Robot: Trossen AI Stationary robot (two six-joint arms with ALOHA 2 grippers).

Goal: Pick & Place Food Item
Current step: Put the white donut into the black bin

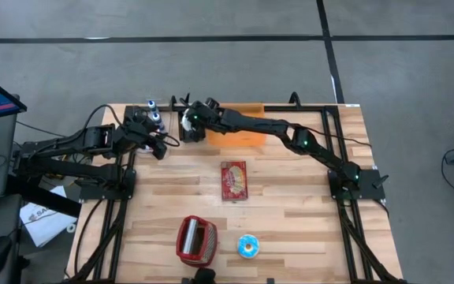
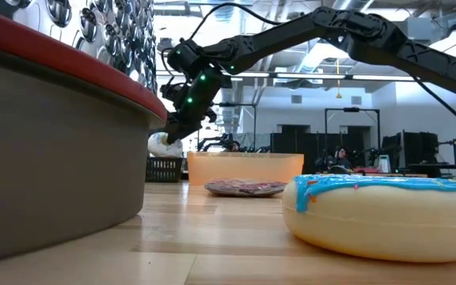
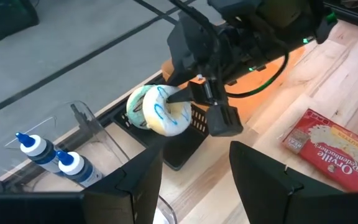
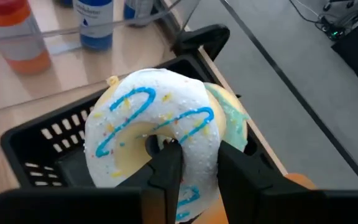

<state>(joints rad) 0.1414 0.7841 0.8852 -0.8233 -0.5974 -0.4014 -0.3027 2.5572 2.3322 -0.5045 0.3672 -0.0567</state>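
Right gripper (image 4: 194, 171) reaches across the far end of the table (image 1: 290, 229), over the small black basket (image 4: 48, 134) at the far edge. Fingers narrowly parted and clamped on the rim of a white-iced donut (image 4: 157, 134) with blue squiggles; one finger passes through the donut's hole, the other sits outside the ring. Donut held tilted, on edge, just above the basket's open top. A second donut, pale green icing (image 4: 232, 121), lies directly behind the white one, touching it; whether it rests in the basket or on its rim, cannot tell.

Left gripper (image 3: 194, 177) hovers near its own side of the table, close to the basket, fingers apart with nothing between them, pointed toward the right gripper's work.

Containers:
- black basket: slotted walls, floor mostly bare where it shows in the right wrist view
- orange bin (image 1: 247, 126) just beside the basket along the far edge; contents not visible
- red basket (image 1: 196, 240) at the near end of the table; contents hard to tell
- clear tray by the left arm holding two blue-capped bottles (image 3: 55, 158)

Loose on the table: popcorn box (image 1: 233, 181) lying flat mid-table; blue-iced donut (image 1: 248, 246) near the red basket, apart from it
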